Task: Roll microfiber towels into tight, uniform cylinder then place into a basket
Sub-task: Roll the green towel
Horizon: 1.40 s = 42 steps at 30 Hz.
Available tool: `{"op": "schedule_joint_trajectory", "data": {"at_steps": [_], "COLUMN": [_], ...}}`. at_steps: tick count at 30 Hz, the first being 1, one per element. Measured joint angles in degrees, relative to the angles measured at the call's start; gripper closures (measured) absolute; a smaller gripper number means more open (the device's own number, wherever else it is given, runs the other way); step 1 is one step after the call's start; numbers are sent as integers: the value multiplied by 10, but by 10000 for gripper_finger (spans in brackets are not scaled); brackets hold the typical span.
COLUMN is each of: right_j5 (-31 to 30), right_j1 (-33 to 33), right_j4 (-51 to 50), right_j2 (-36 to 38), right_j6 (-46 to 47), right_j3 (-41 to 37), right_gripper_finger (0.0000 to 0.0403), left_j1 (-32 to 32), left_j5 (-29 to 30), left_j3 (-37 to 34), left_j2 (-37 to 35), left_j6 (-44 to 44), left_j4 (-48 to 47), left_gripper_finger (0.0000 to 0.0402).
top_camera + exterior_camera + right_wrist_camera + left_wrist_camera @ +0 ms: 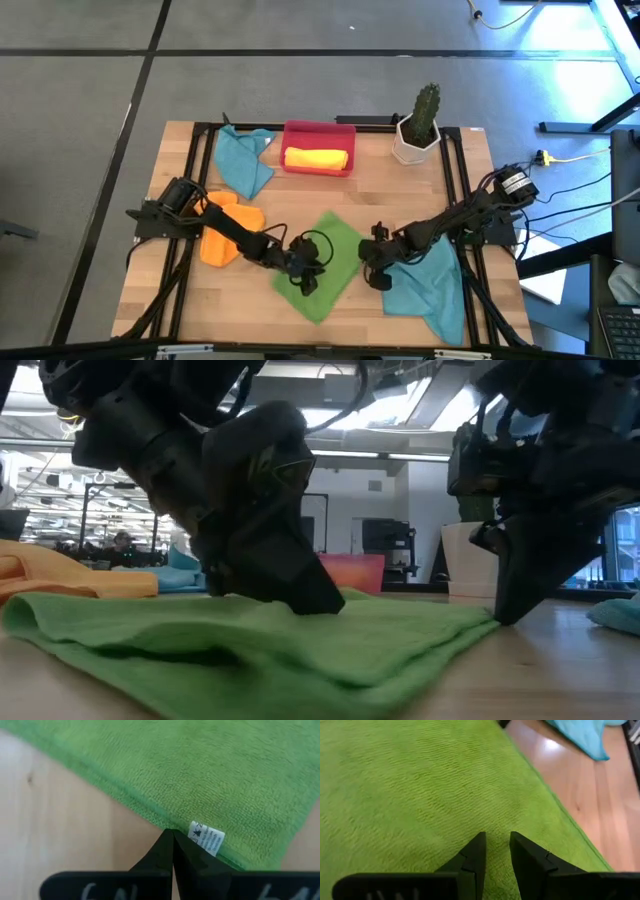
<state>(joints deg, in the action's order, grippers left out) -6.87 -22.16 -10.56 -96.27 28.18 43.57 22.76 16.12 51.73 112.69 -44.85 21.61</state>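
Left hand [495,845], fingers narrowly apart, is pressing the green towel [325,262]; right hand [172,836], closed empty, is touching its edge.

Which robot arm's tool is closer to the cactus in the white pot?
Right. The right tool is at the green towel's right edge, below the cactus pot. The left tool sits on the towel's middle, farther left.

Grey floor [90,110] — bright ceiling lights [340,415]
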Motion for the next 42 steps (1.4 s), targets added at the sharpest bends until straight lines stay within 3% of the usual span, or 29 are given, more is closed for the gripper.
{"op": "schedule_joint_trajectory", "data": {"at_steps": [5,15,21,23,27,35,42], "right_j5": [-5,-58,-201,-221,-210,-92,-71], "right_j1": [24,70,86,86,87,87,74], "right_j4": [-4,-5,3,6,5,-41,-81], "right_j2": [0,-1,-4,-3,-3,0,9], "right_j6": [-21,-75,-105,-107,-117,-90,-59], "right_j3": [0,-2,-4,-3,-3,0,0], "right_gripper_finger": [397,397,397,397,397,397,397], "left_j1": [1,31,56,60,62,61,58], "left_j5": [0,2,33,45,48,48,48], "left_j3": [32,141,169,170,170,170,170], "left_j2": [1,1,1,1,1,1,1], "left_j6": [29,182,261,273,275,275,278], "left_j4": [1,5,3,2,-3,-6,-8], "left_gripper_finger": [321,321,321,321,321,321,321]}}
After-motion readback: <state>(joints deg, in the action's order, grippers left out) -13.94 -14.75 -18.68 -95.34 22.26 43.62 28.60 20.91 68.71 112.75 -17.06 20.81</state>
